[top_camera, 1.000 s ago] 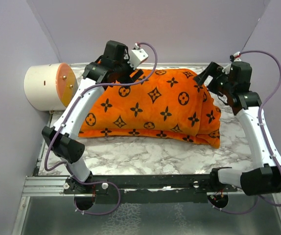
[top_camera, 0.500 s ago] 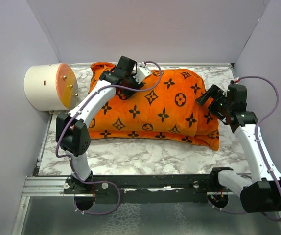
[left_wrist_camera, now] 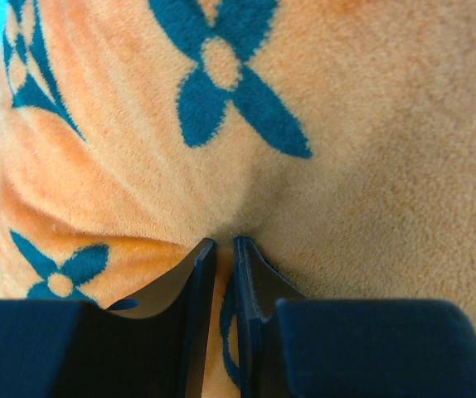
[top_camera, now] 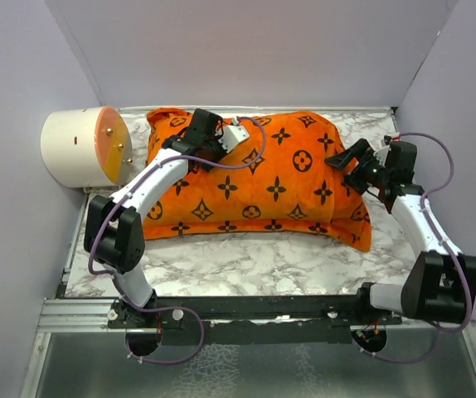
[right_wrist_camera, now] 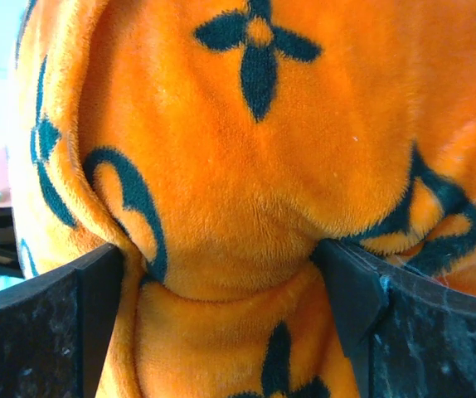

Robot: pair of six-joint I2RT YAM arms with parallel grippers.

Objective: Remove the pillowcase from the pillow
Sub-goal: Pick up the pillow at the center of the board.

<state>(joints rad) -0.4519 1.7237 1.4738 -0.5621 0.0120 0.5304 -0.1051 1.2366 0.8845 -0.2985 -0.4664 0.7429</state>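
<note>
Your left gripper (left_wrist_camera: 223, 242) pinches a far-left fold of the pillowcase (top_camera: 263, 178), mid-table (top_camera: 246, 261), probably to peel it; your right gripper (right_wrist_camera: 217, 257) straddles its right end, spread wide, probably bracing the pillow hidden inside.

Bright, even light; faint shadow at 6 o'clock of the pillowcase (top_camera: 279, 178). Left wrist view washed pale, blacks teal.

The top external camera looks down from above and behind the arm bases, taking in the whole table (top_camera: 246, 261) with the pillowcase (top_camera: 279, 186) at upper centre. Both wrist cameras sit very close on that orange plush, the left gripper (left_wrist_camera: 220, 242) at bottom centre, the right gripper (right_wrist_camera: 217, 249) spanning the lower corners. Which patches they share is unclear.
</note>
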